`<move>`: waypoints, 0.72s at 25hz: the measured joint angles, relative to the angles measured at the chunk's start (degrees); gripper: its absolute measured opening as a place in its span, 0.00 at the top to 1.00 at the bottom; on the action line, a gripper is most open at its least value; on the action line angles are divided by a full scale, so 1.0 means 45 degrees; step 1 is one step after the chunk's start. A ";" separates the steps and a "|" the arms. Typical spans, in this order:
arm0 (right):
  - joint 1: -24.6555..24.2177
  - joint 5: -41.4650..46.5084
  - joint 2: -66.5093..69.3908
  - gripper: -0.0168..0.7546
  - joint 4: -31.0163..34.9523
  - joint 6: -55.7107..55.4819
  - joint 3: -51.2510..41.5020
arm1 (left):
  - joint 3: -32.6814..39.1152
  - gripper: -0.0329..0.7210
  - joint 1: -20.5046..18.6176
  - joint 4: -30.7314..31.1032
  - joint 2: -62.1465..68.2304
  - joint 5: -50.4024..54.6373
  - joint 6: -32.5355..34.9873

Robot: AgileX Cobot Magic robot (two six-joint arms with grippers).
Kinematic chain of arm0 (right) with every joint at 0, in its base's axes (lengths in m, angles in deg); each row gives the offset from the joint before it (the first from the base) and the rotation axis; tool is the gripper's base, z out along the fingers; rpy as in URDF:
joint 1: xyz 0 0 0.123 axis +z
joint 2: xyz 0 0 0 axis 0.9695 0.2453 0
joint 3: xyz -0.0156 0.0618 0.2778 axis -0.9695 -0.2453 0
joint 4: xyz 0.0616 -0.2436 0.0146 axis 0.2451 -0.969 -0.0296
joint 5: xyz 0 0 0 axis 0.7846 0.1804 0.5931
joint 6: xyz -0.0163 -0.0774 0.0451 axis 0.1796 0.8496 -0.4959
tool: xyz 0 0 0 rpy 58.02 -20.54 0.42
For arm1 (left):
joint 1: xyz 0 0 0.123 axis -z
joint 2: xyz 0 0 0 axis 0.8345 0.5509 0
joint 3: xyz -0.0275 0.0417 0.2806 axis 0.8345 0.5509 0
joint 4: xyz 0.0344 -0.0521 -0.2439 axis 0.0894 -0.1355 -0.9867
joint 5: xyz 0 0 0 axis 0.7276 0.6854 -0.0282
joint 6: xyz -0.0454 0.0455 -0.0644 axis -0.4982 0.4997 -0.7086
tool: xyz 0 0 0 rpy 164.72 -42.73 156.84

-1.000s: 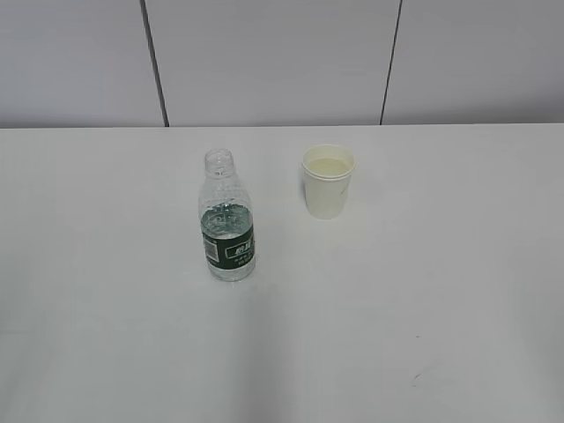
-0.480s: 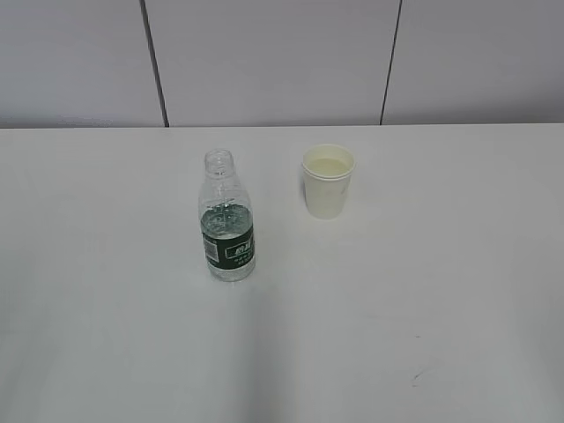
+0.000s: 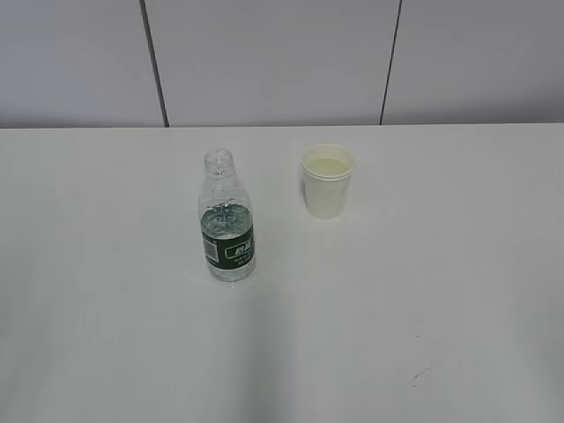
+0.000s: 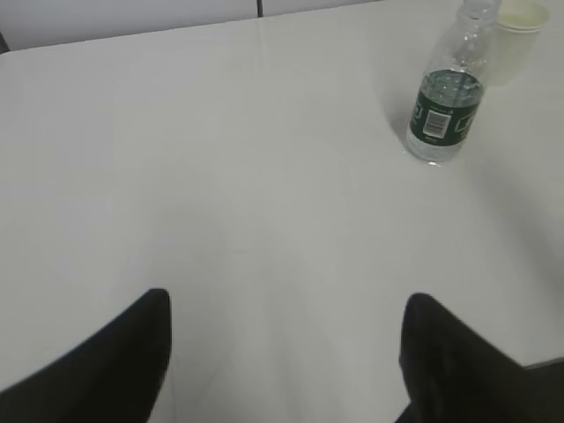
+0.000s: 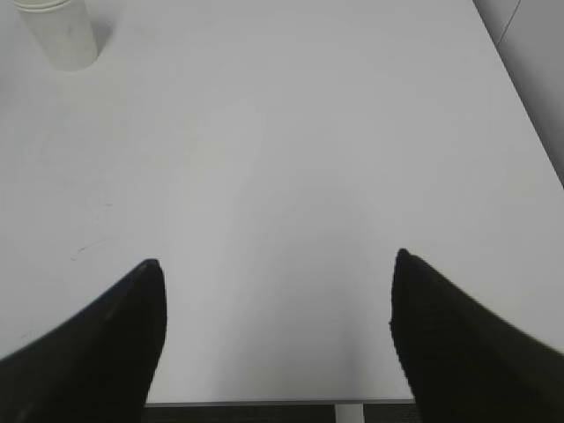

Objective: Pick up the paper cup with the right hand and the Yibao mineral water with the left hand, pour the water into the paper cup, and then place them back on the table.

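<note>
The Yibao mineral water bottle (image 3: 228, 220) stands upright on the white table (image 3: 423, 291), capless, with a dark green label. The white paper cup (image 3: 328, 181) stands upright to its right and a little farther back. Neither arm shows in the exterior view. In the left wrist view my left gripper (image 4: 286, 304) is open and empty, far from the bottle (image 4: 447, 101) and the cup (image 4: 514, 40) at the top right. In the right wrist view my right gripper (image 5: 275, 264) is open and empty above the table's near edge; the cup (image 5: 60, 33) is at the top left.
Grey wall panels (image 3: 273, 62) stand behind the table. The table's right edge (image 5: 520, 97) and near edge (image 5: 273, 401) show in the right wrist view. A small dark scuff (image 3: 421, 374) marks the tabletop at the front right.
</note>
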 joint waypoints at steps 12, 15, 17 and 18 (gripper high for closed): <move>0.0000 0.0000 0.0000 0.22 0.0000 0.0000 0.0000 | 0.0000 0.29 0.0524 -0.0042 -0.0013 0.0000 0.0000; 0.0000 0.0000 0.0000 0.22 0.0000 0.0000 0.0000 | 0.0000 0.29 0.0524 -0.0042 -0.0013 0.0000 0.0000; 0.0000 0.0000 0.0000 0.22 0.0000 0.0000 0.0000 | 0.0000 0.29 0.0524 -0.0042 -0.0013 0.0000 0.0000; 0.0000 0.0000 0.0000 0.22 0.0000 0.0000 0.0000 | 0.0000 0.29 0.0524 -0.0042 -0.0013 0.0000 0.0000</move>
